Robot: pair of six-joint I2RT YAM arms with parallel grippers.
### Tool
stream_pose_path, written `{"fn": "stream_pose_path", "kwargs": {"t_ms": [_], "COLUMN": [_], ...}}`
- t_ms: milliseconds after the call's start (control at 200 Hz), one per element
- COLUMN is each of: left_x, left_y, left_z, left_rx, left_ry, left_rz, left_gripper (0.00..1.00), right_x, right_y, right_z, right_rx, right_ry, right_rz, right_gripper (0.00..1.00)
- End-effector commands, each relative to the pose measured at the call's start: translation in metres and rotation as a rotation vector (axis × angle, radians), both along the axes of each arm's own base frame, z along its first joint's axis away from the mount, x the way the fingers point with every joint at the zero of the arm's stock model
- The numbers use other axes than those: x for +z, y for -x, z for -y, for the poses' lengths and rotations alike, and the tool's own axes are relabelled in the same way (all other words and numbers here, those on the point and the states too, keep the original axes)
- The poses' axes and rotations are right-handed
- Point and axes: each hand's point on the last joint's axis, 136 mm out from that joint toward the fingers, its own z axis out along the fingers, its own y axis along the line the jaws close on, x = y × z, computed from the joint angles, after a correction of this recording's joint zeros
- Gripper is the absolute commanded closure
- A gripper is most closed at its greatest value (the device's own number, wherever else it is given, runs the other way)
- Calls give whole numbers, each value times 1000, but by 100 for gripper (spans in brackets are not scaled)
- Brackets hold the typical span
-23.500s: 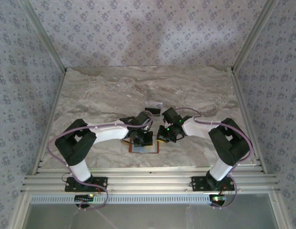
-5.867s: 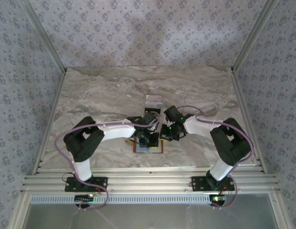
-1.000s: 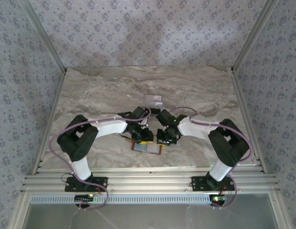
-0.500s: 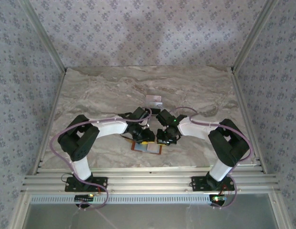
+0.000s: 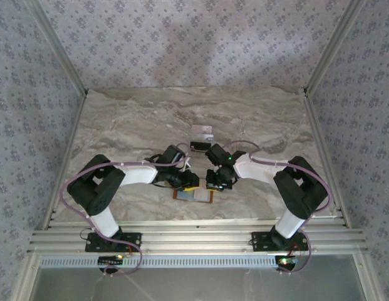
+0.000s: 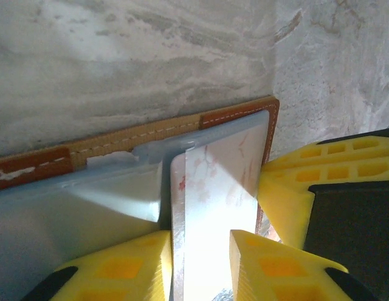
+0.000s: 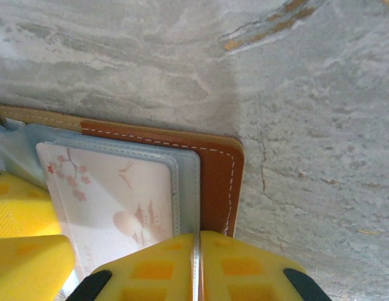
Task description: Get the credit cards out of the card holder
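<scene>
The tan-brown card holder (image 5: pixel 195 195) lies open on the marble near the front edge, its stitched border (image 6: pixel 232 116) and grey-blue lining showing. A pale credit card (image 6: pixel 213 188) printed with pink blossoms sits in the lining's sleeve (image 7: pixel 113 200). My left gripper (image 5: pixel 186 182) straddles it (image 6: pixel 200 241). One finger touches the card's long edge and the other lies over its face; a firm pinch is unclear. My right gripper (image 5: pixel 216 184) is shut (image 7: pixel 195 241) on the card holder's right edge (image 7: pixel 216 182). Another credit card (image 5: pixel 202 132) lies loose farther back.
Both yellow-fingered grippers crowd over the holder, a right finger (image 6: pixel 294 188) close beside the left jaws. Bare marble table (image 5: pixel 119 125) stretches behind and to both sides. Patterned walls and aluminium rails (image 5: pixel 194 235) close in the workspace.
The left arm's elbow has swung to the left and its wrist has turned, with the jaws wider around the pale card. The right arm and the card holder have stayed put.
</scene>
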Motion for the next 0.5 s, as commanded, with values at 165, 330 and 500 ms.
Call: {"fn": "stream_pose_path", "kwargs": {"t_ms": [165,330,500], "left_x": [17,26,31], "left_y": [1,1,0], "left_z": [7,8,7], "left_rx": [-3,-6,4], "left_ry": [108,143,168], "left_rz": [4,26,31], "left_gripper": [79,83,85], "right_x": [-10,-10,-10], "right_y": [5,5,5], "right_z": [10,9,8], "right_rx": [-2,-4,-1], "right_ry": [47,45,47], "right_rz": [-20,-20,-21], "right_gripper": [89,89,89]}}
